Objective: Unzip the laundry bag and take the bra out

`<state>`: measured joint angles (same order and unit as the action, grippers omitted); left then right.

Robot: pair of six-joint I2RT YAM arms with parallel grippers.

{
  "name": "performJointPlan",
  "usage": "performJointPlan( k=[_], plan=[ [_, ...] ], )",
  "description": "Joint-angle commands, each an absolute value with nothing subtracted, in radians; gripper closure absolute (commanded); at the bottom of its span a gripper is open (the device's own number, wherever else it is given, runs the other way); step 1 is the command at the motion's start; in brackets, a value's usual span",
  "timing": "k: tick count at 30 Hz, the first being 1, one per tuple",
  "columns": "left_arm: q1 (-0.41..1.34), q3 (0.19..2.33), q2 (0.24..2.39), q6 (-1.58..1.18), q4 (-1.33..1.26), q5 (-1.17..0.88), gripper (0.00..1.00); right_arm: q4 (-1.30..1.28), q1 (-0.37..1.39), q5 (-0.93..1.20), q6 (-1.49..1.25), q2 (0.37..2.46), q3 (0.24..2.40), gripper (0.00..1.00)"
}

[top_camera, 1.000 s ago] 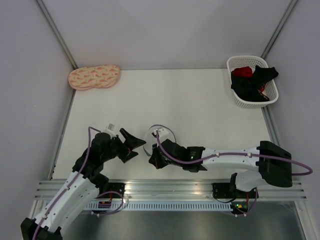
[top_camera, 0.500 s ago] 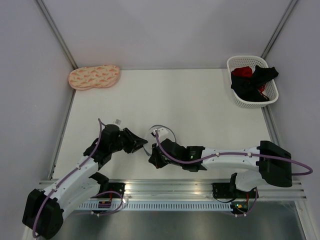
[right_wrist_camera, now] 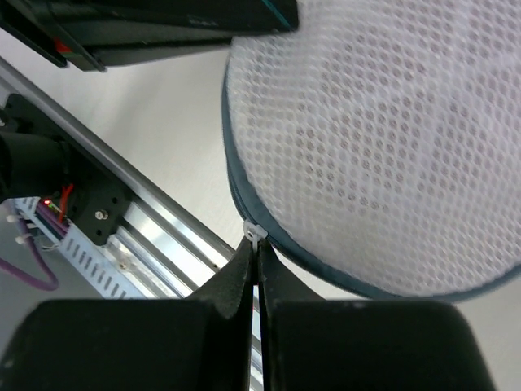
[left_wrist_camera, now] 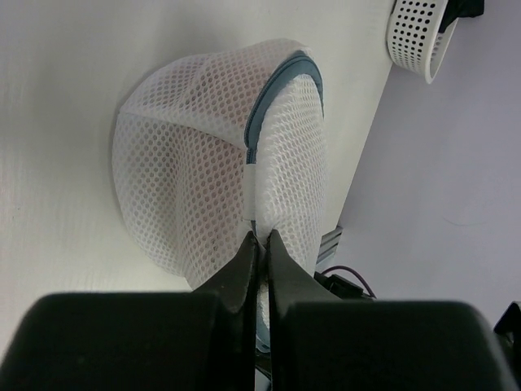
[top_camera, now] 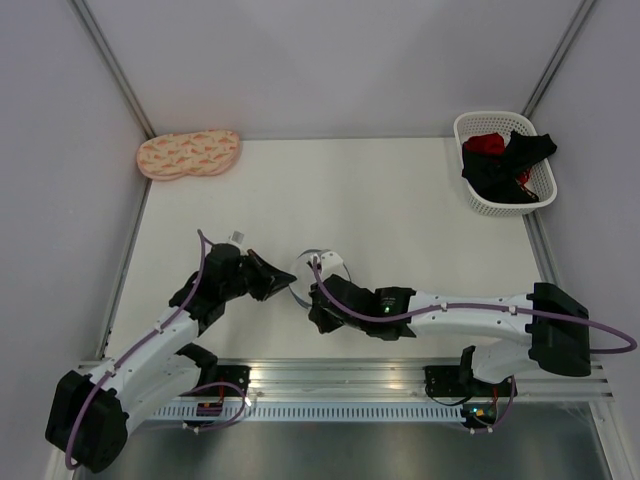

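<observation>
Swung inward since a second ago, my left gripper (left_wrist_camera: 260, 238) is pinched shut on the seam of the laundry bag (top_camera: 318, 268), front-centre on the table (top_camera: 400, 200). My right gripper (right_wrist_camera: 255, 243) is clamped on the zipper pull (right_wrist_camera: 255, 231). Unzipping starts: next I must drag that pull round the rim.

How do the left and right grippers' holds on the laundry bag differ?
The left gripper pinches a white strip on the laundry bag; the right gripper pinches the small white zipper pull at the grey rim. The left gripper sits at the bag's left, the right gripper at its near edge. Both are shut.
</observation>
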<state>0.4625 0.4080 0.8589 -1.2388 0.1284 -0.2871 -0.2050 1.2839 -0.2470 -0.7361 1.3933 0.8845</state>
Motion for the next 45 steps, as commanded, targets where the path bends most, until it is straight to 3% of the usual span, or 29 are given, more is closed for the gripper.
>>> performJointPlan(
  k=[1, 12, 21, 23, 24, 28, 32, 35, 42, 45],
  plan=[
    [0.463, 0.485, 0.891, -1.148, 0.115, -0.23, 0.98, -0.432, 1.289, -0.316, -0.735, 1.422, 0.957, 1.0],
    [0.439, 0.668, 1.132, -0.875, 0.146, -0.348, 0.98, -0.762, 1.215, -0.54, -0.831, 1.436, 0.954, 1.0],
    [0.425, 1.006, 1.483, -0.572, 0.197, -0.601, 0.96, -0.752, 1.019, -0.632, -0.706, 1.468, 0.991, 1.0],
    [0.425, 1.055, 1.569, -0.543, 0.169, -0.678, 0.75, -0.738, 1.009, -0.624, -0.684, 1.474, 1.006, 1.0],
    [0.426, 1.098, 1.587, -0.542, 0.158, -0.684, 0.46, -0.726, 1.009, -0.623, -0.681, 1.474, 1.012, 1.0],
    [0.425, 1.149, 1.603, -0.54, 0.161, -0.588, 0.22, -0.693, 1.008, -0.595, -0.678, 1.448, 1.02, 1.0],
    [0.425, 1.108, 1.493, -0.621, 0.313, -0.35, 0.17, -0.667, 1.008, -0.551, -0.672, 1.422, 1.006, 1.0],
    [0.431, 0.944, 1.386, -0.754, 0.314, -0.345, 0.16, -0.572, 1.008, -0.453, -0.64, 1.394, 0.965, 1.0],
    [0.452, 0.597, 0.926, -0.988, 0.301, -0.363, 0.16, -0.168, 1.009, 0.068, -0.65, 1.338, 0.853, 1.0],
    [0.46, 0.487, 0.807, -1.103, 0.281, -0.388, 0.14, -0.043, 1.009, 0.161, -0.689, 1.362, 0.831, 1.0]
  ],
)
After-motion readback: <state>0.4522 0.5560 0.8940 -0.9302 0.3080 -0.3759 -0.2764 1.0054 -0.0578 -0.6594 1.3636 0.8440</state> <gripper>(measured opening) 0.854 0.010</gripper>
